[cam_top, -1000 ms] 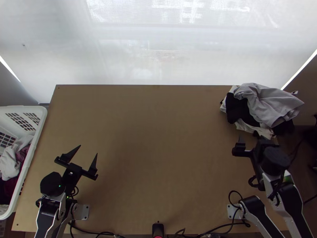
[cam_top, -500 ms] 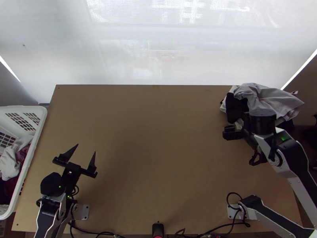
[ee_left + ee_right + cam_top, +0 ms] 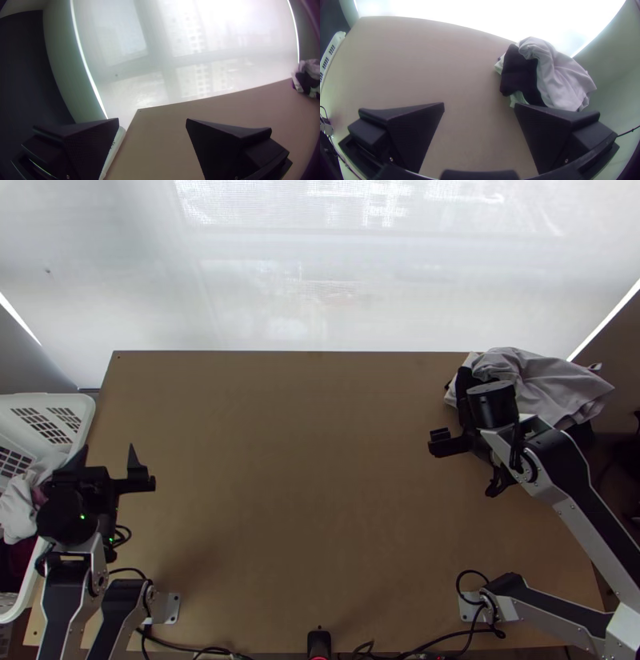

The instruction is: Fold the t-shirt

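Grey cloth (image 3: pixel 566 80) lies bunched with black cloth (image 3: pixel 520 73) in a heap at the far right corner of the table (image 3: pixel 320 500); we cannot tell which piece is the t-shirt. Near the heap we see the right gripper (image 3: pixel 450 444), its fingers spread wide and empty. Our left gripper (image 3: pixel 104 454) is by the white basket (image 3: pixel 86 420) of clothes (image 3: pixel 16 512), fingers also wide apart, holding nothing.
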Controlling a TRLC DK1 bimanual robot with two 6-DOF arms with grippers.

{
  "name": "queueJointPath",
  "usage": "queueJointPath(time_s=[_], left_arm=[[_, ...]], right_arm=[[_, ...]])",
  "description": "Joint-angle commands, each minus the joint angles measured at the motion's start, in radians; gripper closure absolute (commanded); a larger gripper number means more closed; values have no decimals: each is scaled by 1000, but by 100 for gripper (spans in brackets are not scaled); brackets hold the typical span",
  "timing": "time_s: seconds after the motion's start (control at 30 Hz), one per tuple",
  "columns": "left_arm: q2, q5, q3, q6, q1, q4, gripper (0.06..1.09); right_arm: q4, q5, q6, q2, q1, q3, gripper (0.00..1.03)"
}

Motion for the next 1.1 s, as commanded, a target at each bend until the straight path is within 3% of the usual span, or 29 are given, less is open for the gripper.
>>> queueJointPath(time_s=[0.0,0.3,0.5,0.63,0.9,1.07], left_arm=[[305,-8,319,-85,231,-65,11],[622,81,570,-116,588,-88,10],[907,138,819,-197,737,-246,10],[1088,232,983,-279,846,-345,10],[1285,246,1072,-312,929,-291,11],[1601,256,1371,-295,976,-684,11]], right_arm=[[-12,-3,9,25,2,-9,5],[-81,-1,-6,20,-42,110,5],[-86,-3,-7,-3,-50,74,5],[-95,-3,-7,-12,-56,67,5],[-107,-1,-9,-26,-68,62,5],[-124,-1,-12,-33,-87,60,5]])
